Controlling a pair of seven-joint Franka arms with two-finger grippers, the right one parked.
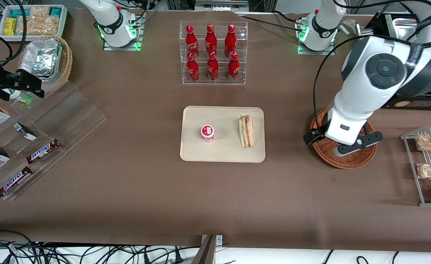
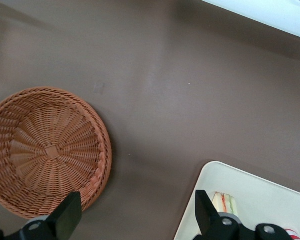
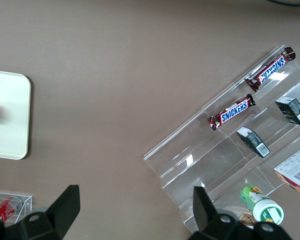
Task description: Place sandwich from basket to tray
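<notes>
Sandwich [image 1: 246,131] lies crosswise on the tray [image 1: 193,150] as we hover our gripper [image 2: 135,220], fingers wide and holding nothing, near the bare basket [image 2: 45,150].

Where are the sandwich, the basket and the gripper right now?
Sandwich [image 1: 246,131], front view, middle of its filling edge, on the tray.
Basket [image 2: 49,150], left wrist view, woven floor.
Gripper [image 2: 135,217], left wrist view, open, above bare table between basket and tray.

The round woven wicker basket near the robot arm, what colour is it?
Reddish-brown, seen best in the left wrist view: the round woven wicker basket, with the open gripper above the table beside it.
</notes>
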